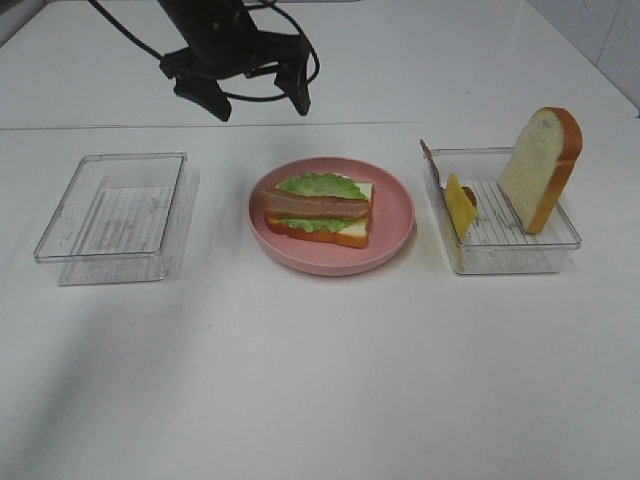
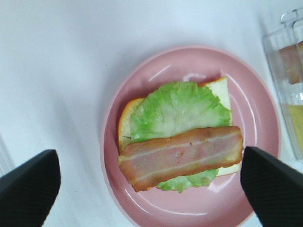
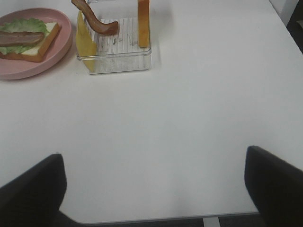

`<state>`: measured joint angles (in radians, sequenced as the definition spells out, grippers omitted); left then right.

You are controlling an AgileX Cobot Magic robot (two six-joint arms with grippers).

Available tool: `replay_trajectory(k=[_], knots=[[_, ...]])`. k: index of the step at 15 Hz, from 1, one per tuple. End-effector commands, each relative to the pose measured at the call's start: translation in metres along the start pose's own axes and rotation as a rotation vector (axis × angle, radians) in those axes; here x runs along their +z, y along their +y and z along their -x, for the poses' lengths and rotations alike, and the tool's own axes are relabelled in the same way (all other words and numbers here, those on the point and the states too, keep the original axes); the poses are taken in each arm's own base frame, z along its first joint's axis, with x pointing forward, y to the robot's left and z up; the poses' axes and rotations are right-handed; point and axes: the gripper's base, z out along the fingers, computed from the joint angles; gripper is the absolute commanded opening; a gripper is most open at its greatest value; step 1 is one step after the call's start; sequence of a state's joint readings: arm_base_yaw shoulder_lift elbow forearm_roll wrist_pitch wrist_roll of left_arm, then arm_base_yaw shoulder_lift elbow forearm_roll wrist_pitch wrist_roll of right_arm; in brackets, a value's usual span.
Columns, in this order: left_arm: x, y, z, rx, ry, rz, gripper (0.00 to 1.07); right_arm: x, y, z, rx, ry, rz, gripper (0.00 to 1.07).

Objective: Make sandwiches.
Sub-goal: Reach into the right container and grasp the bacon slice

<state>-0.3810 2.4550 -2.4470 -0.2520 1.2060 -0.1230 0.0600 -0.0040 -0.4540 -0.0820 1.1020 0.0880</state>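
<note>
Pink plate [image 1: 395, 215] is holding the half-built sandwich [image 1: 318, 208]; above it the left gripper [image 1: 262, 103] is hanging, jaws spread wide. Lifting straight up should keep the loose bacon strip [image 2: 182, 153] aligned.

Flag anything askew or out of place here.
The bacon strip sits off-centre, along one edge of the lettuce. In the right tray, another bacon strip stands curled instead of lying flat.
</note>
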Motion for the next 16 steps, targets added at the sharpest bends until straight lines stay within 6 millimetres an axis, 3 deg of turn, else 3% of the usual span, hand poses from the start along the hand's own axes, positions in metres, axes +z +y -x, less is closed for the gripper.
replay_trajectory(k=[1,3,5,13,14,16], knots=[[-0.050,-0.006,0.000,0.040,0.003,0.064,0.95,-0.002,0.000,-0.002,-0.003,-0.024,-0.001,0.98],[-0.085,-0.007,0.001,0.043,-0.057,0.101,0.95,-0.002,0.000,-0.002,-0.003,-0.024,-0.001,0.98],[-0.106,-0.004,-0.003,0.041,-0.069,0.128,0.95,-0.002,0.000,-0.002,-0.003,-0.024,-0.001,0.98],[-0.203,0.072,-0.084,-0.115,0.018,0.266,0.95,-0.002,0.000,-0.002,-0.003,-0.024,-0.001,0.98],[-0.225,0.091,-0.111,-0.176,0.021,0.294,0.95,-0.002,0.000,-0.002,-0.003,-0.024,-0.001,0.98],[-0.241,0.098,-0.134,-0.200,0.018,0.309,0.95,-0.002,0.000,-0.002,-0.003,-0.024,-0.001,0.98]])
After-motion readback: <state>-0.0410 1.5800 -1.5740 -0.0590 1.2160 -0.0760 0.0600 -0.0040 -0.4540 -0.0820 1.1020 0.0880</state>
